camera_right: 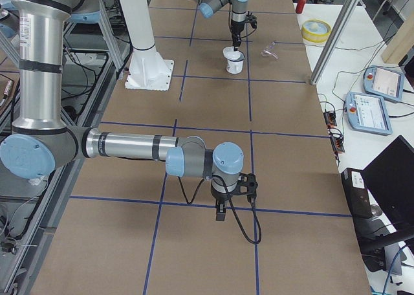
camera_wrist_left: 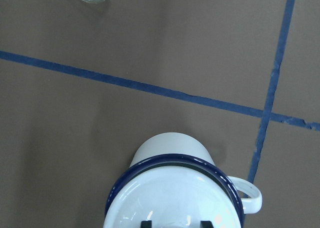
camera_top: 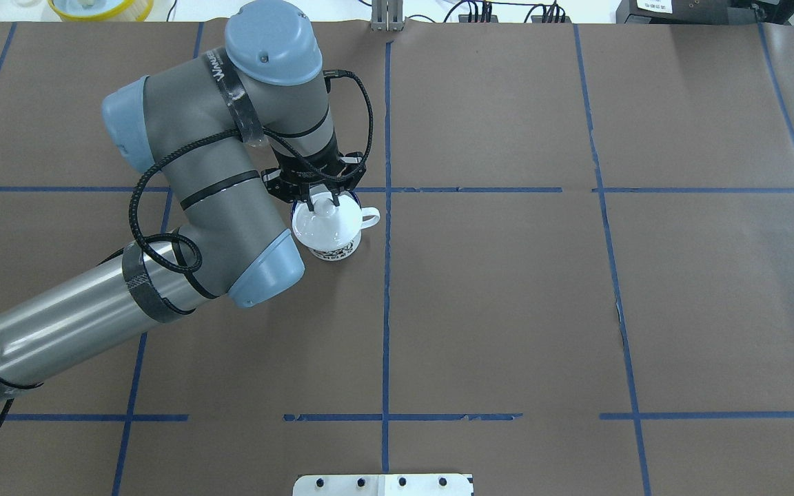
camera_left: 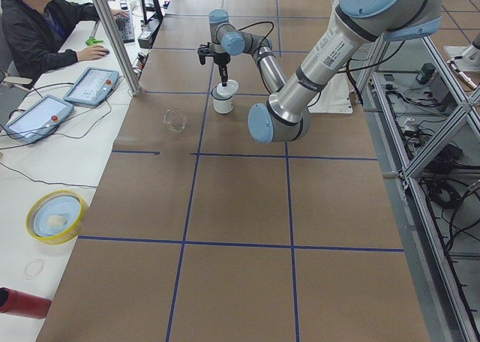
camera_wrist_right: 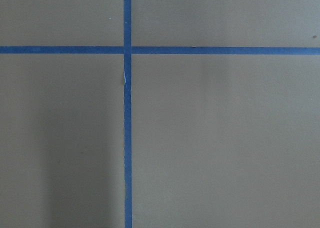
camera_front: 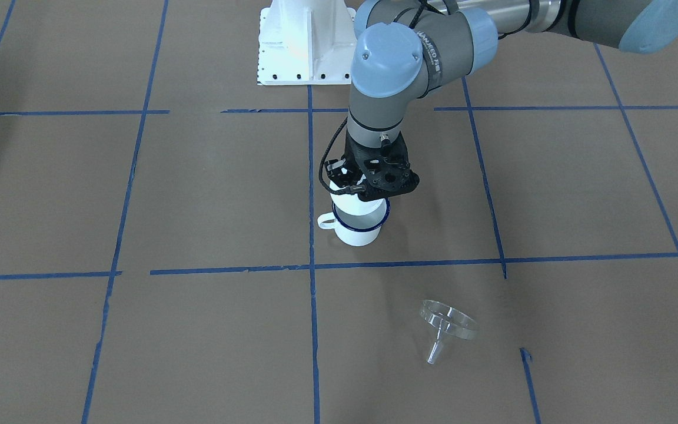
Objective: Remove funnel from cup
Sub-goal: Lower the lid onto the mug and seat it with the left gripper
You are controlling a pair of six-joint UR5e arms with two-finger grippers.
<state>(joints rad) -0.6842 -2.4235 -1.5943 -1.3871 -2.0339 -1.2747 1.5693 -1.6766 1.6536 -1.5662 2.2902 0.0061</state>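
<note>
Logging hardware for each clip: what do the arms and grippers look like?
The left arm and right arm: grey joint housings, light blue caps, silver tube links. The left arm has black bands, one with white lettering, and a black braided cable looping to its wrist. The left gripper is black and two-fingered; the right gripper is also black, finer detail too small.

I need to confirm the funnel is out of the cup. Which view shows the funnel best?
The exterior front-facing view: the funnel lies whole on its side on the table, apart from the cup. Both side views show it small; the left wrist view clips it; overhead, it does not show.
</note>
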